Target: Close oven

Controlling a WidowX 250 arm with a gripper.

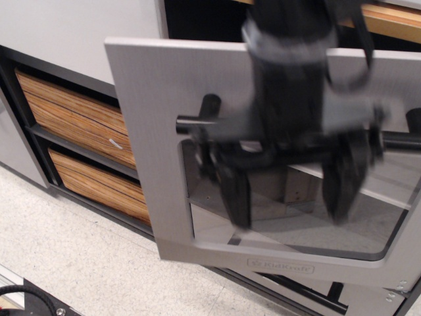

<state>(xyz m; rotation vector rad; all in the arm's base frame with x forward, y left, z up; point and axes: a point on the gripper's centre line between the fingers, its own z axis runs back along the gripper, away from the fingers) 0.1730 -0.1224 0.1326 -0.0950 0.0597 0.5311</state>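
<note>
The oven door is brushed grey with a large glass window and stands nearly upright, almost against the oven front. Its thick black bar handle runs across the door, mostly hidden behind my gripper. My gripper hangs in front of the window, blurred by motion, with its two black fingers spread wide apart and pointing down. It holds nothing. A sliver of the dark oven interior shows above the door's top edge.
Two wood-grain drawers sit in a black frame at the left. A white panel is above them. A narrow grey drawer with a thin black handle sits below the door. Speckled floor lies at the bottom left.
</note>
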